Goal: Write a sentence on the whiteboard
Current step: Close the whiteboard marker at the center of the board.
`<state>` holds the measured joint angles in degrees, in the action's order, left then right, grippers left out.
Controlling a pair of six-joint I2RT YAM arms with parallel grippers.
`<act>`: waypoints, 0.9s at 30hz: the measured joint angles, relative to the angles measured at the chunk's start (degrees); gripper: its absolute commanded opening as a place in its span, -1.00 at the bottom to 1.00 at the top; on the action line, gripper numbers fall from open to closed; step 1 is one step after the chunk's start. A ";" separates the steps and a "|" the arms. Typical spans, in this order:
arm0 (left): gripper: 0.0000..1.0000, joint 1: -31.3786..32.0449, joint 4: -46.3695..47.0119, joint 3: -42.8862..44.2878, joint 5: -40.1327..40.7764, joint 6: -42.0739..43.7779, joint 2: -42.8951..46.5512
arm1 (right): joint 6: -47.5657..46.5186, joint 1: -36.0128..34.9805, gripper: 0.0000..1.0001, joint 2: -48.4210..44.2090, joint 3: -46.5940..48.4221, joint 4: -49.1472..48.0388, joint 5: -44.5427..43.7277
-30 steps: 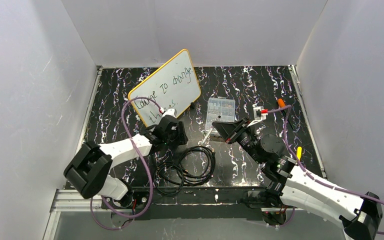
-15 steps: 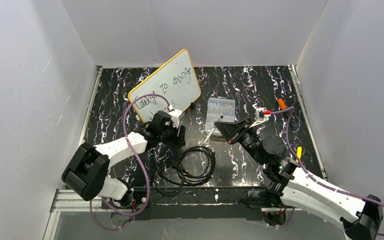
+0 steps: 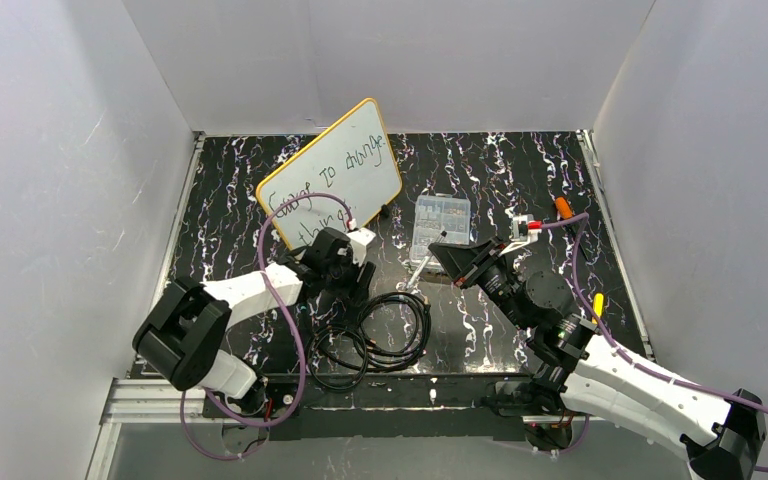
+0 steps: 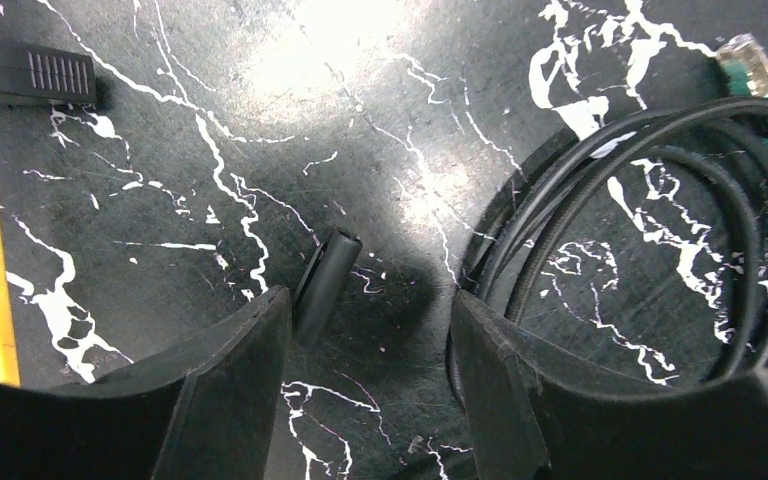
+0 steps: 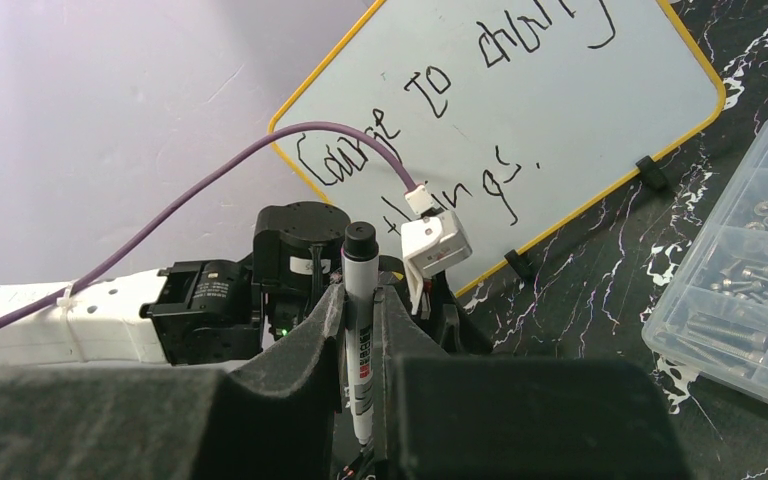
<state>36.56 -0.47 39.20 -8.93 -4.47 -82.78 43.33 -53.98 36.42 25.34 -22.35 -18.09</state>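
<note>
When looked at from above, shows the whiteboard (image 3: pixel 345 160) propped upright at the back left of the surface (image 3: pixel 520 180), with the sentence (image 3: pixel 332 182) across it in two lines. Places the left tool (image 3: pixel 350 275) low just in front of the board, near coiled cables (image 3: pixel 385 335), and the right tool (image 3: pixel 442 252) mid-surface beside a clear parts box (image 3: pixel 441 222).

From the left wrist: fingers (image 4: pixel 230 390) apart, gripping nothing, with a short black tube (image 4: pixel 326 270) lying just beside one.

From the right wrist: clamped shut on a marker (image 5: pixel 359 250), whiteboard beyond, lower line partly hidden by the left arm (image 5: pixel 110 300).
</note>
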 measured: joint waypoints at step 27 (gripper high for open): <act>-0.50 4.24 -6.45 4.22 12.81 -2.10 -3.98 | 0.02 0.00 -0.97 0.00 -0.07 0.42 0.00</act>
<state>40.80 -6.92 43.42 3.88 -6.57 -86.76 43.35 -53.98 36.42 25.28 -21.93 -18.09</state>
